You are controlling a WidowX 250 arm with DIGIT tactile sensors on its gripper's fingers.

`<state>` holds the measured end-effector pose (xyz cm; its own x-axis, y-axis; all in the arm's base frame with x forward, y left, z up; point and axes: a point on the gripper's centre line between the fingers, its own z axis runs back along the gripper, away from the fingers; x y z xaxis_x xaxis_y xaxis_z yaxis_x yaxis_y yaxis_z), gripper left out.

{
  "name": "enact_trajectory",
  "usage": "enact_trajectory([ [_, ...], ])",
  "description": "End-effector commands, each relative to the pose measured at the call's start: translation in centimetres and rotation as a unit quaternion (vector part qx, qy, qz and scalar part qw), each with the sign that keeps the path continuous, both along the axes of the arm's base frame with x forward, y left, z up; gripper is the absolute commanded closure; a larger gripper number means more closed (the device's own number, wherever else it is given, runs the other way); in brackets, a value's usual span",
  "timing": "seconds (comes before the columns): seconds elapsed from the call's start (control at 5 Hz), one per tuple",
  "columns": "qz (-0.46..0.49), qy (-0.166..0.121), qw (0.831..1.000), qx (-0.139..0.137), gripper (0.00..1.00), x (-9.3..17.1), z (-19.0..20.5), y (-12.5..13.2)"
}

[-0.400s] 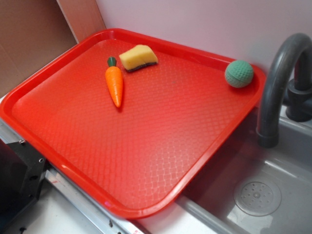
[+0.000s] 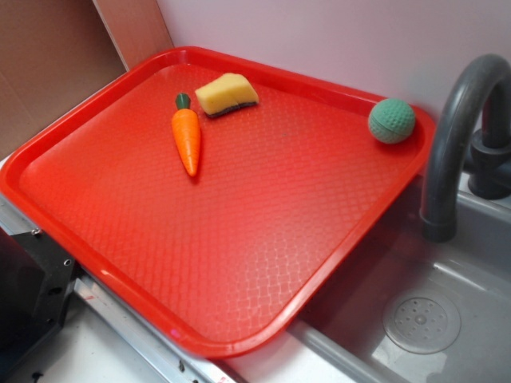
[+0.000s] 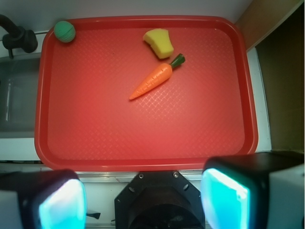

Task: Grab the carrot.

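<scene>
The orange carrot with its dark green stem cap lies flat on the red tray, near the tray's far side, beside a yellow sponge wedge. My gripper hangs high above the tray's near edge, over the robot's black base. It is open, with its two cyan pads wide apart and nothing between them. The gripper does not show in the exterior view.
A yellow sponge wedge lies just past the carrot's stem. A green ball sits in a far tray corner. A grey sink with a dark faucet adjoins the tray.
</scene>
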<state>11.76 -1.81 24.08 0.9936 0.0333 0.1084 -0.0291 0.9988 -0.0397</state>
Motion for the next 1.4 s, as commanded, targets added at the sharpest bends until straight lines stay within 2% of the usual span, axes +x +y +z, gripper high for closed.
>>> enact_trajectory([
  [0.0,0.181,0.041,0.982,-0.018,0.00,4.1,-0.7,2.7],
  [0.2,0.303,0.054,0.951,0.014,0.00,6.8,-3.1,3.4],
  [0.4,0.421,0.047,0.906,0.031,0.00,8.3,-5.2,3.6],
  [0.6,0.522,0.046,0.851,0.030,0.00,10.3,-8.1,3.5],
  [0.8,0.516,0.039,0.855,0.030,0.00,11.5,-10.9,3.7],
  [1.0,0.495,0.054,0.866,0.049,0.00,12.2,-13.8,4.5],
  [1.2,0.480,0.051,0.873,0.073,0.00,12.0,-16.1,5.3],
])
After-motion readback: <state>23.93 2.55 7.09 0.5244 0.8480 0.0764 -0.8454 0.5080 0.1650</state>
